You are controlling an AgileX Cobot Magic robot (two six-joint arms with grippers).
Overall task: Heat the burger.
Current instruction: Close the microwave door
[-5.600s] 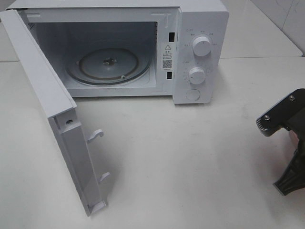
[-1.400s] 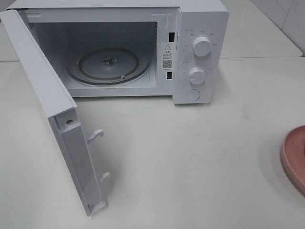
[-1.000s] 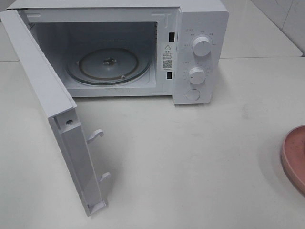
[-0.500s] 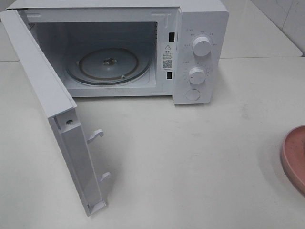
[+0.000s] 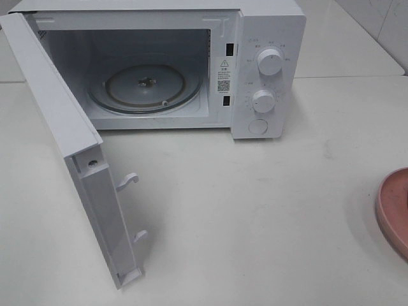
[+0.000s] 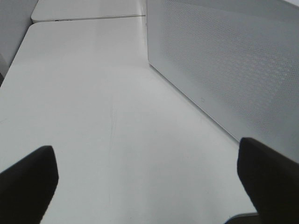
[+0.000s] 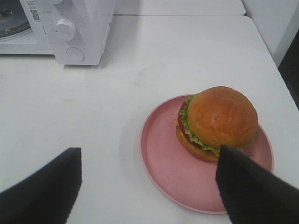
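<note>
The burger (image 7: 216, 122), with a tan-brown bun, green lettuce and dark filling, sits on a pink plate (image 7: 161, 163) on the white table, right of the microwave. My right gripper (image 7: 147, 186) hovers above and just short of it, open, its black fingers (image 7: 42, 189) spread wide with nothing between them. In the exterior view only the plate's rim (image 5: 390, 207) shows at the right edge; the burger is out of that frame. My left gripper (image 6: 148, 186) is open and empty over bare table beside the microwave door (image 6: 224, 60). Neither arm appears in the exterior view.
The white microwave (image 5: 268, 25) stands at the back with its door (image 5: 70, 140) swung wide open to the left. Its glass turntable (image 5: 145, 86) is bare. Two dials (image 5: 270, 62) and a round button are on its right panel. A wall edge (image 7: 280, 23) borders the table's right side.
Several seconds ago my right arm stood at the exterior view's right edge; it has since withdrawn, uncovering the pink plate's rim. Nothing has moved in the last second.
</note>
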